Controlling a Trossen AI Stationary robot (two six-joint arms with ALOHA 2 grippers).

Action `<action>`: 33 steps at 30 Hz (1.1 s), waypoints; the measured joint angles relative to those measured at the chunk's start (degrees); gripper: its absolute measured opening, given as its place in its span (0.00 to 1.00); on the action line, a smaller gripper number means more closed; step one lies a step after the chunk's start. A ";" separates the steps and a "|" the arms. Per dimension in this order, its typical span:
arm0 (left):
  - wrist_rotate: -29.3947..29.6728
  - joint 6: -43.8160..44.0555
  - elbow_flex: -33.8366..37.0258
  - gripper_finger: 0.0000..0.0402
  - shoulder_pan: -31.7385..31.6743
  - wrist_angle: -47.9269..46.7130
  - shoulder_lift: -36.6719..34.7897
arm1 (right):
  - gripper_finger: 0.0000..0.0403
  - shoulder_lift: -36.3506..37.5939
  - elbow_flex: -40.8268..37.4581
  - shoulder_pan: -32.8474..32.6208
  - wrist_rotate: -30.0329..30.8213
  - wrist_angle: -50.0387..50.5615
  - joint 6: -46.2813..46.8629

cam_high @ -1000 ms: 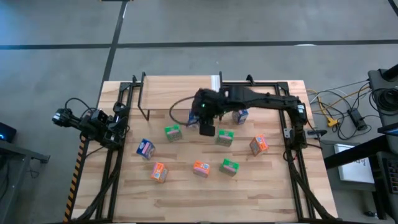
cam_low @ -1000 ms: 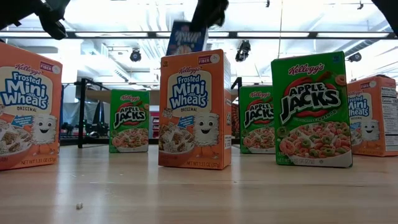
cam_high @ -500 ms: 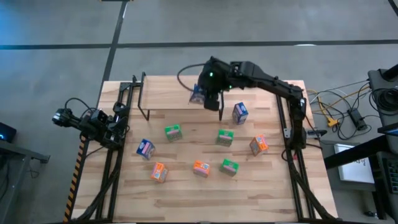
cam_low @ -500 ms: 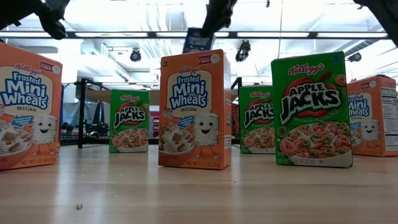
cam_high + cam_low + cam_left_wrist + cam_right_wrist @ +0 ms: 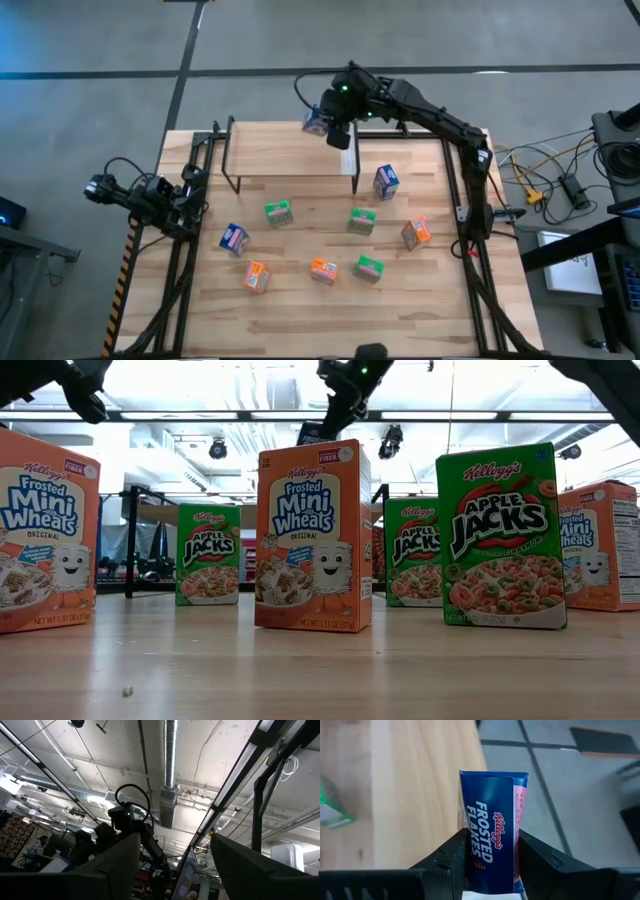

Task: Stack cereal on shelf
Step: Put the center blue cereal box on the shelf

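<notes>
Above the far edge of the low light-wood shelf [image 5: 290, 150] on thin black legs, the right gripper [image 5: 327, 122] holds a small blue Frosted Flakes cardboard box [image 5: 316, 123] clear of the board. The right wrist view settles the grip: both dark fingers [image 5: 451, 857] press the blue box's [image 5: 490, 827] broad faces, with the wood surface and grey floor passing beneath it. The high view alone shows the whole spread. On the larger wooden tabletop [image 5: 300, 320], on the near side of the shelf, stand eight more mini boxes: a blue one [image 5: 386, 181] just off the shelf's white-strip end, another blue [image 5: 234, 238] toward the left arm's side, three green [image 5: 278, 212] [image 5: 362, 221] [image 5: 370, 268] and three orange [image 5: 255, 277] [image 5: 322, 270] [image 5: 416, 233].

From table height, the low view gives what the overhead cannot: printed fronts. An orange Frosted Mini-Wheats box [image 5: 313, 538] fills the centre, a green Apple Jacks box [image 5: 502, 537] stands beside it, and the carried blue box [image 5: 308, 432] peeks over the orange one's top.

The left gripper [image 5: 105, 187] waits over the table's left side, well away from the shelf. Its wrist view points at ceiling ducts, its two fingers [image 5: 117, 865] standing apart.
</notes>
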State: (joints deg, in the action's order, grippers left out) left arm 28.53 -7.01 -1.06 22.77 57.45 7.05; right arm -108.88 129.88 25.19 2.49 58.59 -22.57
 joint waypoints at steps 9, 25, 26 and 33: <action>0.01 -0.01 0.00 0.56 -0.01 0.01 0.00 | 0.34 -4.74 0.31 0.00 0.10 -0.83 -4.09; 0.03 -0.01 0.00 0.56 -0.01 -0.02 0.00 | 0.34 -5.51 0.76 -0.03 0.01 -1.71 -5.48; 0.02 -0.01 0.00 0.56 0.01 -0.02 0.00 | 0.34 -5.51 0.76 -0.03 -0.34 -1.76 -6.17; 0.01 -0.01 0.00 0.56 0.01 -0.02 -0.02 | 0.33 -5.57 0.76 -0.05 -3.97 -2.70 -5.02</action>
State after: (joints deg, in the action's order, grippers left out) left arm 28.53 -7.03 -1.06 22.79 57.43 7.03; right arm -114.45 130.64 25.15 -1.48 55.88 -27.59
